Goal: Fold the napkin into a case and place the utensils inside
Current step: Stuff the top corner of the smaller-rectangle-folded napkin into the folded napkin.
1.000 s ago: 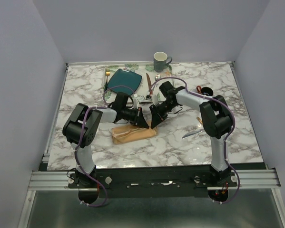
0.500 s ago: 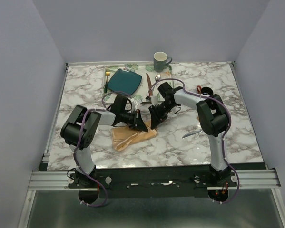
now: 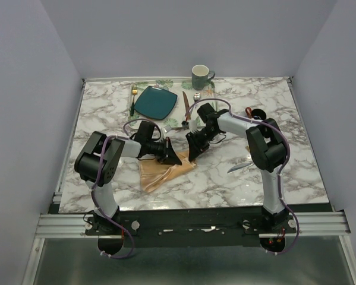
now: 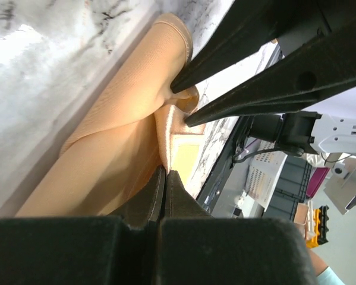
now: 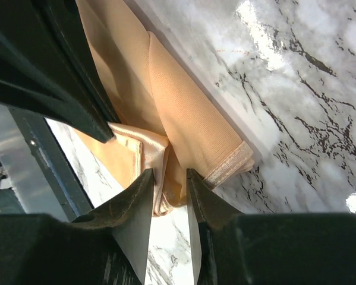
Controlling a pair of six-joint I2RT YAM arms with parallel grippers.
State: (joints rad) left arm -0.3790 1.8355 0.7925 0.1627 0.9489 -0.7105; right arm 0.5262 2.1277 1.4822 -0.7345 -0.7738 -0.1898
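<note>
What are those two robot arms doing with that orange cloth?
They are folding a peach napkin on the marble table. The left pincer is shut on one edge of the cloth. The right pincer has a bunched fold between its slightly parted jaws, but it is unclear whether it is squeezing. The napkin is crumpled and not yet a neat case. The silver knife lies on the table off to the right, outside the napkin.

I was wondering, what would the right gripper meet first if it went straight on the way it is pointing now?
The napkin: the right gripper points straight at its bunched fold, right at its tips. Under the cloth lies the table, though depth is unclear.
</note>
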